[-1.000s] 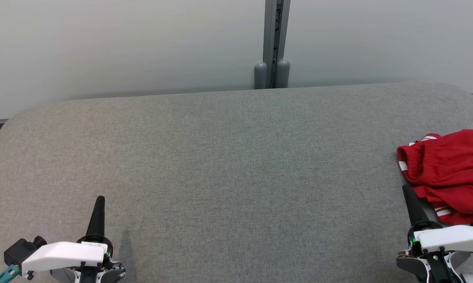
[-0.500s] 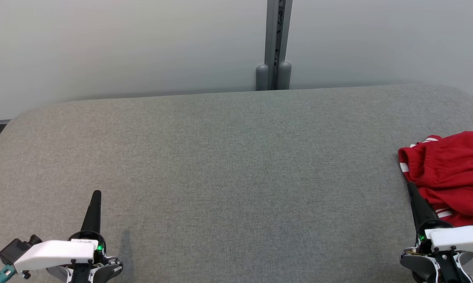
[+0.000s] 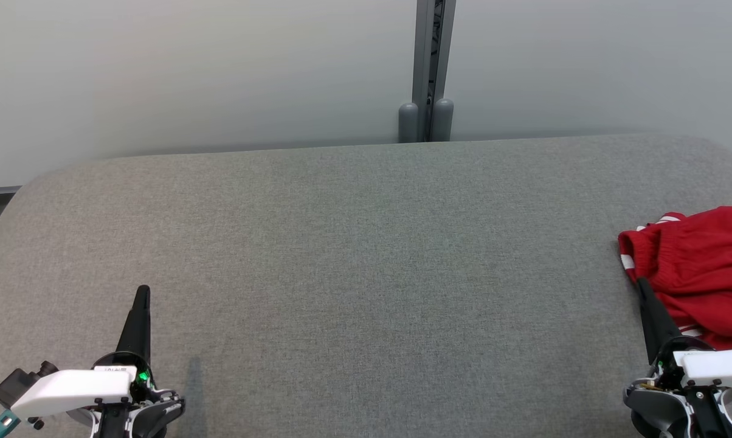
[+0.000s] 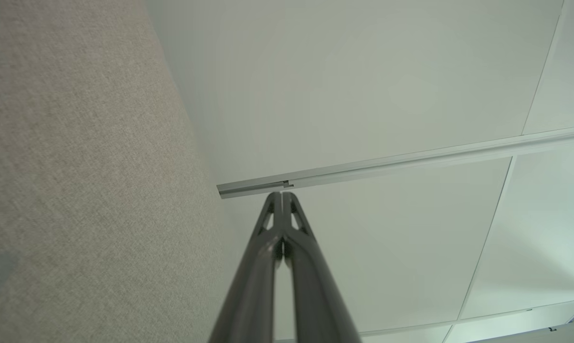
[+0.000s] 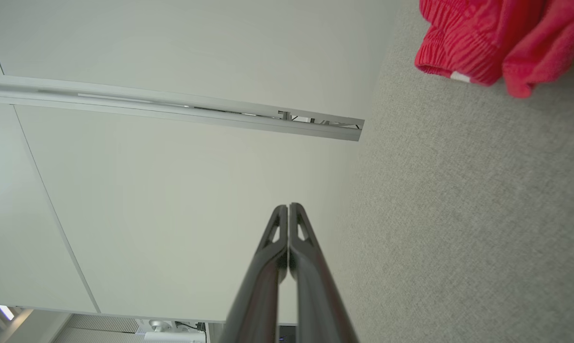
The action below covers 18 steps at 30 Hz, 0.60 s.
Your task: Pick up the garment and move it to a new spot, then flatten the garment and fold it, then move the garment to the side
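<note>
Closed, empty: left gripper (image 3: 141,292) and right gripper (image 3: 643,283); red garment (image 3: 700,267) bunched far right on surface (image 3: 366,261), may be shoved off if approached unopened

The wide grey counter (image 3: 366,261) is covered in woven cloth, matt and slightly rough, with a fine flecked grain. The crumpled red garment (image 3: 700,267) is soft matt cloth with a ribbed, gathered band and thin white stripes. The left tool (image 3: 141,292) and right tool (image 3: 642,285) look like dark, smooth plastic with a faint sheen, and each sits under a smooth white plastic shell (image 3: 68,386). The pale wall panels (image 3: 189,73) are smooth and matt. The grey upright rail (image 3: 428,55) between them looks like satin-finished metal.
</note>
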Tool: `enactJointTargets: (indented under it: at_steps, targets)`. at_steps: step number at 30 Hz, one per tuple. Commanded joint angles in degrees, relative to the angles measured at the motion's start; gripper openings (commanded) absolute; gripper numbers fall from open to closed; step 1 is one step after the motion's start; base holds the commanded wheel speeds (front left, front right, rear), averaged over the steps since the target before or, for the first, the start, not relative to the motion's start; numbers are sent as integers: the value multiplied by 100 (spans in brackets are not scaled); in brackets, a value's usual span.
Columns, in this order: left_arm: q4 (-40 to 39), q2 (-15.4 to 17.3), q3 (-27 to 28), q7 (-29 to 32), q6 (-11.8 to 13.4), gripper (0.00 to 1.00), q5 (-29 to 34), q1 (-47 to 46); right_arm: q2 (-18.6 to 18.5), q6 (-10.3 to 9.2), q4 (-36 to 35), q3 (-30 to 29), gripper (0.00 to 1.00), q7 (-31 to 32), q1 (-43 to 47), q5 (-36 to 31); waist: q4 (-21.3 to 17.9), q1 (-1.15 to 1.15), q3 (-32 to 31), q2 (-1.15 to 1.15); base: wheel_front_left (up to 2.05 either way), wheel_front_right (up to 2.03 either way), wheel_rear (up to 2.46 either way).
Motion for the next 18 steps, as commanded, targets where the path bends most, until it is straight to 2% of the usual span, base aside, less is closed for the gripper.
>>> enactJointTargets:
  at_steps: [1, 15, 18]
  targets:
    - [-54, 31, 39, 18, -44, 0, -109, -128, -53, 2, -61, -41, 0, 60, 34, 114, 3, 0, -3, 0, 0, 0, 0]
    - [-155, 34, 115, 172, -125, 0, -678, -139, -60, 2, -187, -118, 0, 198, 81, 718, 35, 0, -40, 0, 0, 0, 0]
    - [-145, 33, 112, 171, -117, 0, -651, -131, -60, 2, -183, -114, 0, 198, 81, 682, 35, 0, -40, 0, 0, 0, 0]
